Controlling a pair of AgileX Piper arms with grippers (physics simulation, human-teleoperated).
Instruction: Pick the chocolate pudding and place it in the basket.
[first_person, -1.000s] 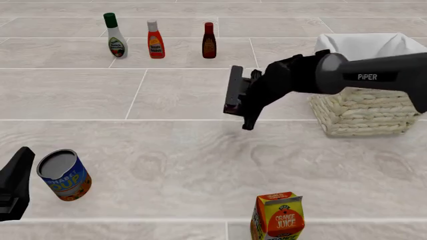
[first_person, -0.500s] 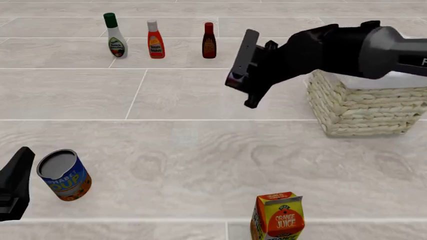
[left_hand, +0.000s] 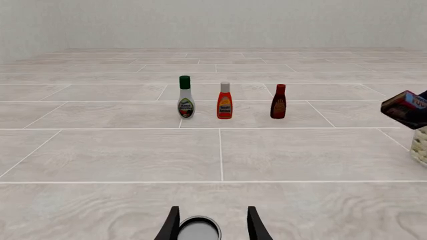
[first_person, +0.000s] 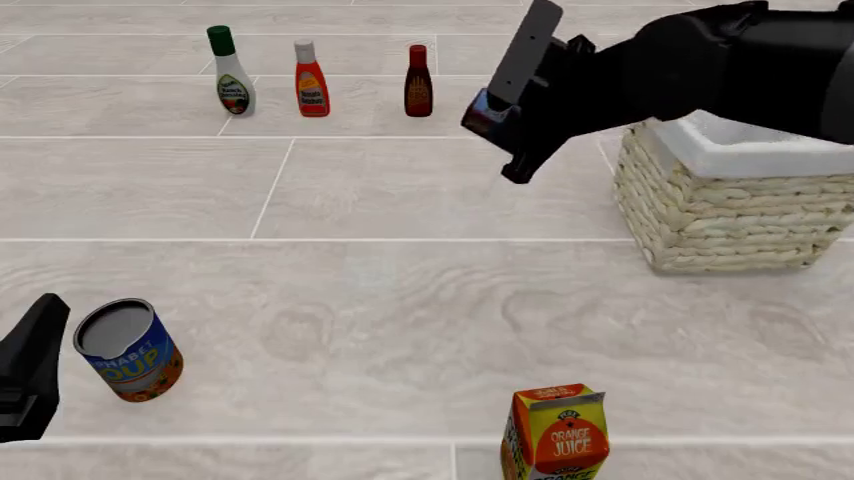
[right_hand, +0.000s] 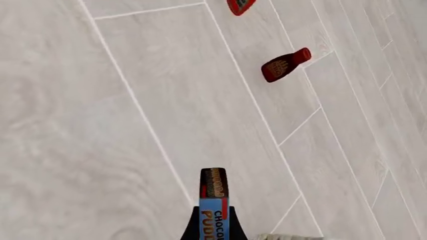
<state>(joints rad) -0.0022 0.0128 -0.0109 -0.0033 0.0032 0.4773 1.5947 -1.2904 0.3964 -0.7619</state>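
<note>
- Carrying step: right gripper holds the pudding high above the table, left of the basket.
- Next, by my reading: swing right over the rim, then release.
- Jaws pinch the pudding's flat faces; box sticks out past the tips.
- Left gripper spread, idle over the can.

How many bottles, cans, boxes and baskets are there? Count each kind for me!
Bottles: 3 (green-capped white bottle, orange bottle, dark red bottle)
Cans: 1 (blue-orange can)
Boxes and cartons: 2 (brown chocolate pudding box, orange juice carton)
Baskets: 1 (pale wicker basket)
Total: 7
</note>
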